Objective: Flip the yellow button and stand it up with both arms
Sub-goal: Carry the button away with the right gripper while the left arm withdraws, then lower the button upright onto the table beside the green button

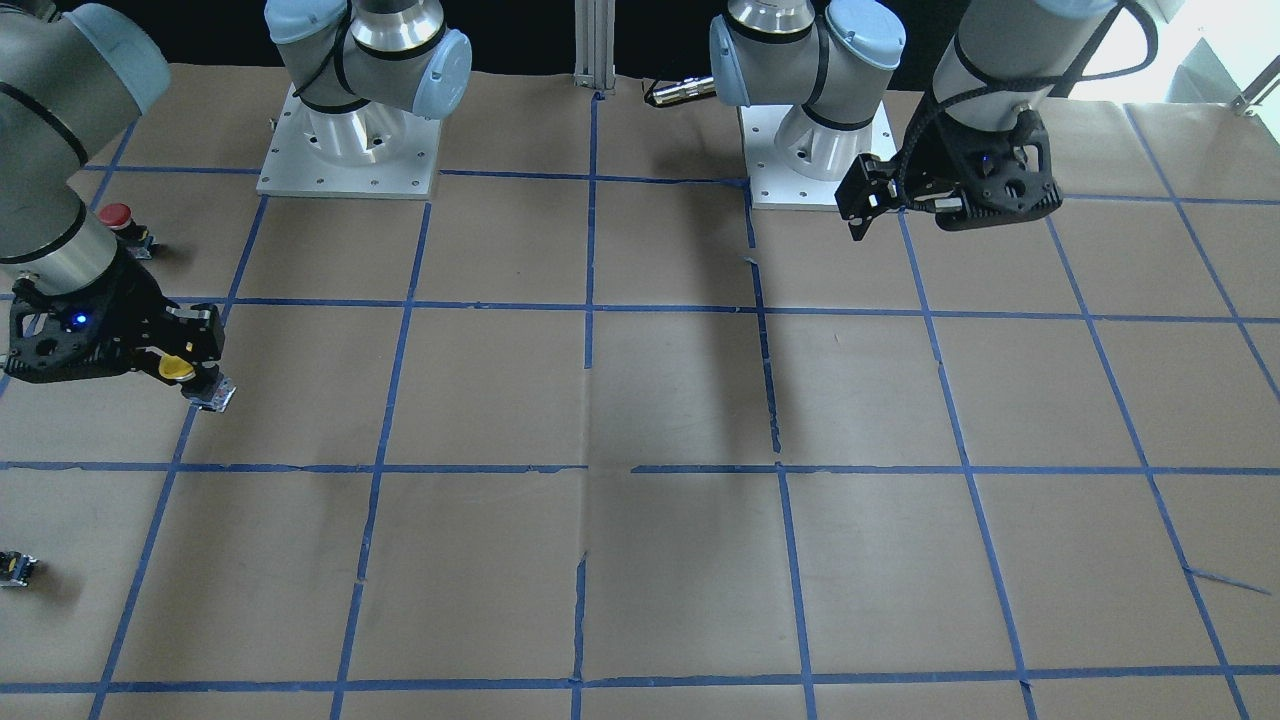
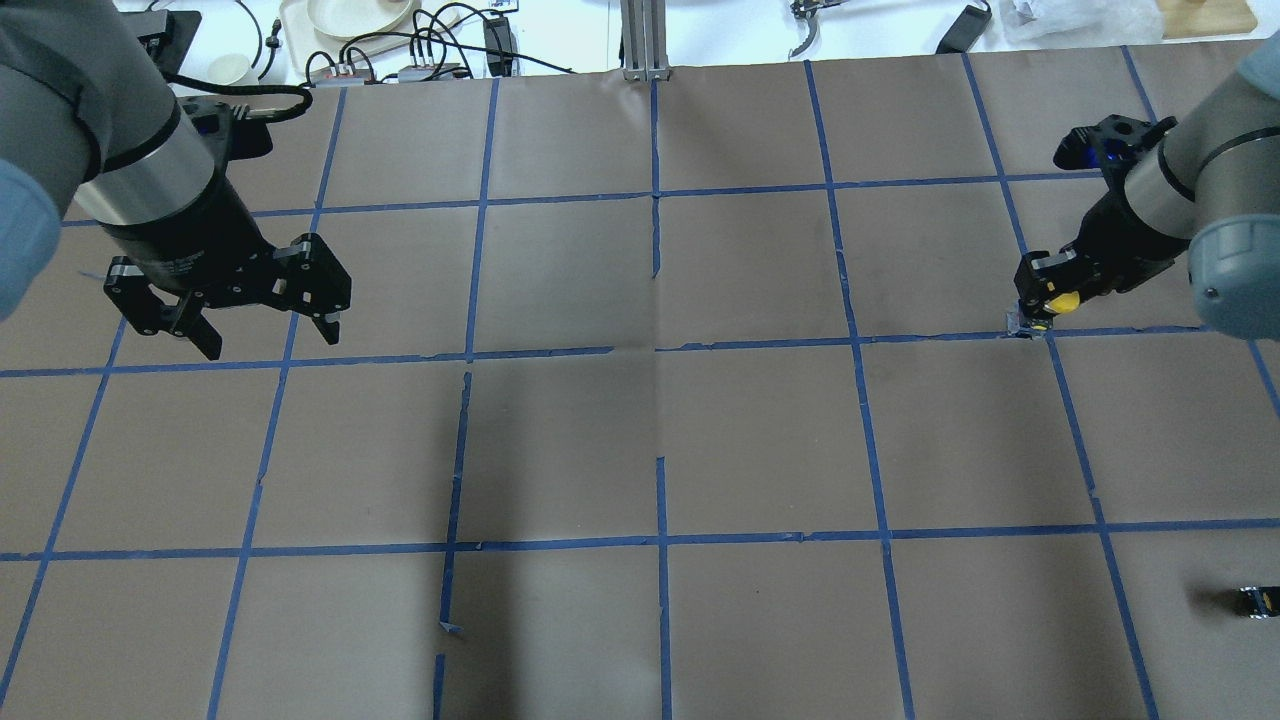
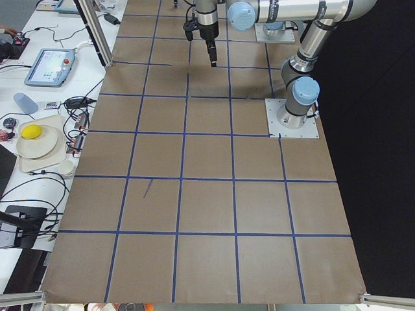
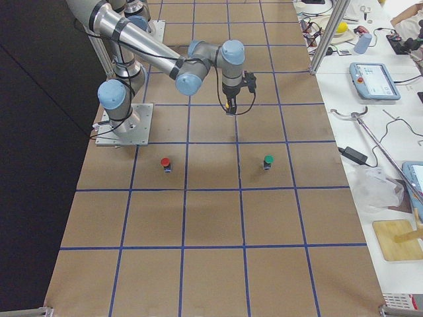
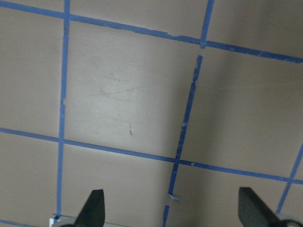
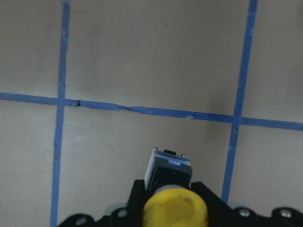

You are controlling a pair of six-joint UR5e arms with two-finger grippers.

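The yellow button (image 1: 177,369) has a round yellow cap and a grey-black contact block. My right gripper (image 1: 196,376) is shut on it at the neck, with the block pointing down, well above the brown paper. In the overhead view the right gripper (image 2: 1043,303) holds the button (image 2: 1060,299) at the far right, beside a blue tape line. In the right wrist view the cap faces the camera and the block of the button (image 6: 169,168) points away. My left gripper (image 2: 262,338) is open and empty, hovering at the far left; it also shows in the front view (image 1: 866,214).
A red-capped button (image 1: 116,216) stands behind the right arm. A green-capped button (image 4: 268,160) stands to the right of the red one (image 4: 165,162) in the right side view. A tiny black-and-yellow block (image 2: 1257,600) lies near the right edge. Blue tape lines grid the table (image 1: 640,400).
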